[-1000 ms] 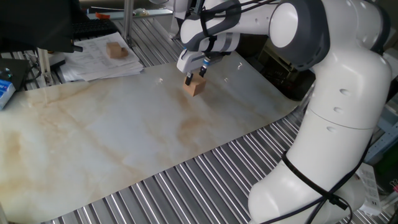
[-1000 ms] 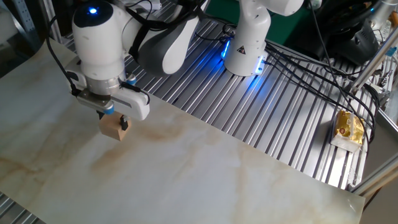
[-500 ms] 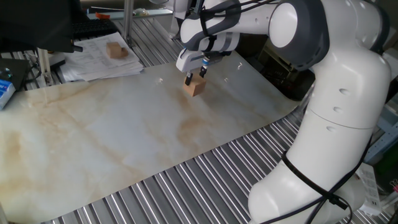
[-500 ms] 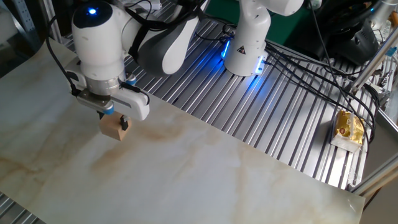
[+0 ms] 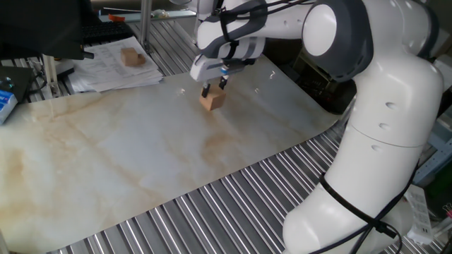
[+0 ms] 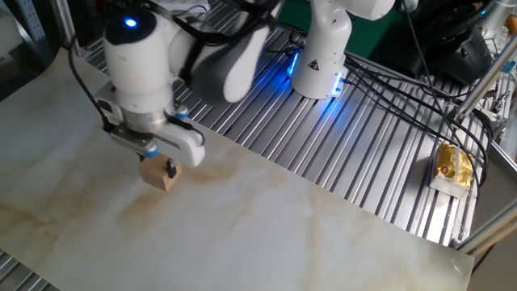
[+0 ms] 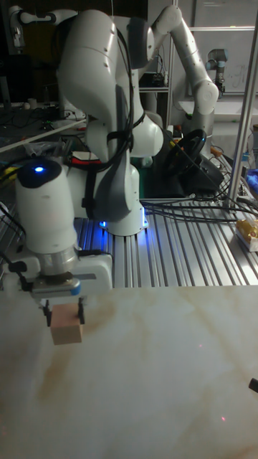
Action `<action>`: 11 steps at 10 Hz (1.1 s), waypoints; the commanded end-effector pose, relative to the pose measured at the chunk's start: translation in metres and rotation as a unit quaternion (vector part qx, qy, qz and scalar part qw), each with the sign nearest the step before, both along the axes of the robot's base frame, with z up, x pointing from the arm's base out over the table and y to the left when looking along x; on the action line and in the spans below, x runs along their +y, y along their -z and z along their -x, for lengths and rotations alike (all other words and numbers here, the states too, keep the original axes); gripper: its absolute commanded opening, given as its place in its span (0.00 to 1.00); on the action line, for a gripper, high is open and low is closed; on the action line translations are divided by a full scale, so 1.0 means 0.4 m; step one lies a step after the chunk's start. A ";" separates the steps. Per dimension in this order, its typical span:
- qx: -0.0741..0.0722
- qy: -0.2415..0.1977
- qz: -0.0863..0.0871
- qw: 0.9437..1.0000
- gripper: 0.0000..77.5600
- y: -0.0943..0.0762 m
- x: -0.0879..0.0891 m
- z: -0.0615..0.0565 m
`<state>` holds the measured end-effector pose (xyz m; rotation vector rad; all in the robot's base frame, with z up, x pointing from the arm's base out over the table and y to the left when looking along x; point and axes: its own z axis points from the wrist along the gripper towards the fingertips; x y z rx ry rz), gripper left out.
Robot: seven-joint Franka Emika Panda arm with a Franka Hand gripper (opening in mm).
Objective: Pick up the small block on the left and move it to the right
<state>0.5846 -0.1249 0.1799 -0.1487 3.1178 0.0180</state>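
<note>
Near the bench's (image 5: 106, 162) far edge, the end effector (image 5: 214, 87) grips the block (image 5: 210, 101) between its fingers, another block (image 5: 131, 56) lying on papers (image 5: 106, 70) well apart.

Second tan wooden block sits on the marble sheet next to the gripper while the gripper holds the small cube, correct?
Not quite. The second tan wooden block sits on the stack of papers off the marble sheet, per one fixed view. The gripper does hold the small light-tan wooden cube.
</note>
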 end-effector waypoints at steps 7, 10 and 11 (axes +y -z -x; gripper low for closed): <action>-0.006 0.073 -0.002 0.997 0.01 -0.009 0.261 0.067; -0.006 0.095 -0.002 0.995 0.01 -0.014 0.327 0.097; -0.005 0.101 -0.002 0.995 0.01 -0.019 0.349 0.106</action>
